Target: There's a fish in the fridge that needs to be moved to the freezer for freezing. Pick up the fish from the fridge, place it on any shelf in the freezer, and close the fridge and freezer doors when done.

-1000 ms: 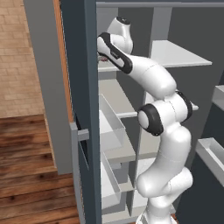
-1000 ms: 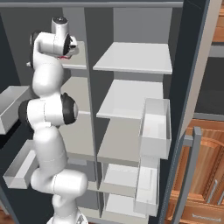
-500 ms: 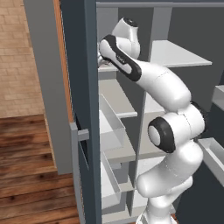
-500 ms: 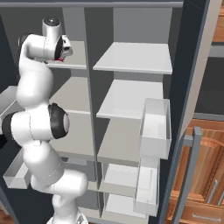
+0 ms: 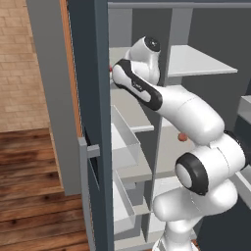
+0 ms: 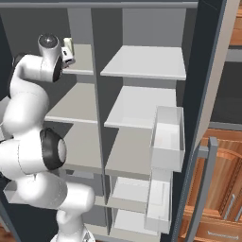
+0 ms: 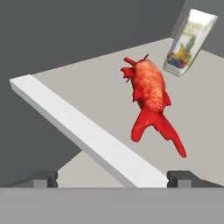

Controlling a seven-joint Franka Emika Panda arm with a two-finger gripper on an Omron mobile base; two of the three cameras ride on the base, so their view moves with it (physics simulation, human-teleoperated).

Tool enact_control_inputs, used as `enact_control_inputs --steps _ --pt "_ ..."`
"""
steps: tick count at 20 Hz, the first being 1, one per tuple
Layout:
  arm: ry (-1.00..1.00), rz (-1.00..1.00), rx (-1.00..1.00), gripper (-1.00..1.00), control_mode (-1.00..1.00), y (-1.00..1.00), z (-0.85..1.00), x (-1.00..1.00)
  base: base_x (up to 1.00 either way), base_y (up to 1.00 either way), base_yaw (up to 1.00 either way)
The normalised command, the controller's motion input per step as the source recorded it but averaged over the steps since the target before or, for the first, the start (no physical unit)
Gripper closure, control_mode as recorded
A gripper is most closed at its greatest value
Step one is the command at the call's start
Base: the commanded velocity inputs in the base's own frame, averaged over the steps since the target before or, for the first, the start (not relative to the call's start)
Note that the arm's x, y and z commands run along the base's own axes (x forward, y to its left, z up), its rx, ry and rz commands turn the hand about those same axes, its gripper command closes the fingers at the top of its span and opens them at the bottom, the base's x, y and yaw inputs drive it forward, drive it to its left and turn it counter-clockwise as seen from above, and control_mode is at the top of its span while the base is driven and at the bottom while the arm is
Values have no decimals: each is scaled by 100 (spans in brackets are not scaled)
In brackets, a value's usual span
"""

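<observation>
The slate-grey side-by-side appliance stands with both doors swung open. The freezer (image 5: 128,147), on the left, carries light-grey shelves and clear bins; the fridge (image 6: 144,64), on the right, has plain light-grey shelves. The freezer door (image 5: 90,122) stands at the near left, its grey bar handle (image 5: 87,196) low on the edge; the fridge door (image 6: 208,94) hangs at the right with two clear door bins (image 6: 166,137) mounted on its inner face.

The white arm (image 5: 191,122) reaches up and left into the top freezer shelf (image 7: 100,92).

One fish (image 7: 151,94), red, lies flat on that shelf, free of the gripper. Its long axis runs from near to far in the hand view, head toward the back wall, tail toward the front edge of the shelf and angled slightly right. One small carton (image 7: 189,41) with a printed label stands just beyond the head, to its right, leaning, apart from the fish; it shows too in the right base view (image 6: 68,49).

The gripper (image 7: 113,178) sits at the shelf's front lip, fingers (image 7: 43,178) spread wide with nothing between them. The lip crosses between fingers and fish.
</observation>
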Motion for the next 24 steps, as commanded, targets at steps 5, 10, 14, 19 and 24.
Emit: enact_control_inputs --steps 5,10,14,19,24 --pt "-7 -4 1 -100 -100 -21 32 -17 0 0 0" --pt "1 -6 5 -100 -100 -42 54 -49 0 0 0" --pt "14 -6 3 -100 -100 -39 56 -62 0 0 0" --pt "9 -6 4 -100 -100 -24 4 -94 0 0 0" --pt "0 -10 0 -100 -100 -35 -25 -100 0 0 0"
